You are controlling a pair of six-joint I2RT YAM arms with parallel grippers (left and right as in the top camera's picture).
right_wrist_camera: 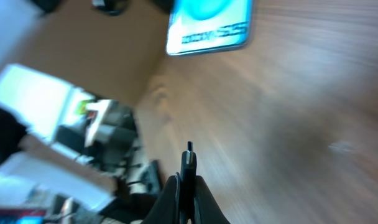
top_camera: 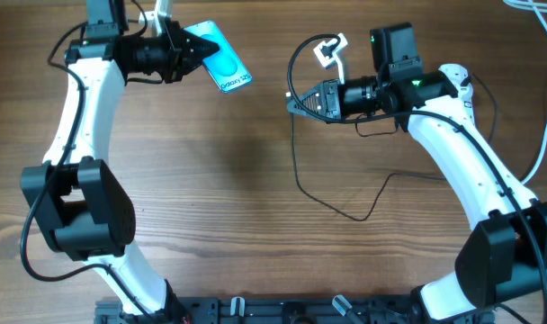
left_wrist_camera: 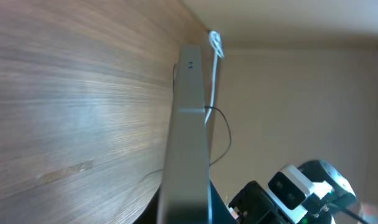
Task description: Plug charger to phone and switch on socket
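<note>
1. Wood-grain table (top_camera: 255,207) fills the overhead view, and both arms reach toward its far edge.
2. At far left, the phone (top_camera: 224,61) shows a bright turquoise screen with a paler round shape and dark blue lettering near its free end. It is held askew to the table's edge.
3. The left claw (top_camera: 191,51) is clamped on the phone's other end. The phone is held clear of the wood.
4. From the left wrist, the phone (left_wrist_camera: 188,124) appears edge-on as a thin grey slab running away from the camera, with the right arm (left_wrist_camera: 301,186) beyond it.
5. The right claw (top_camera: 299,101) points toward the phone but is well apart from it, with only wood between them.
6. In the blurred right-wrist view, its fingers (right_wrist_camera: 174,193) are pinched together on the charger (right_wrist_camera: 188,158). The small dark plug juts out toward the phone (right_wrist_camera: 207,25).
7. The charger's thin black cable (top_camera: 294,148) hangs from the right claw's fingertips and trails down across the table in a loose curve back toward the right arm.
8. A white cable (top_camera: 533,11) crosses the far right corner, and a small white piece (top_camera: 330,49) sits just behind the right claw.
</note>
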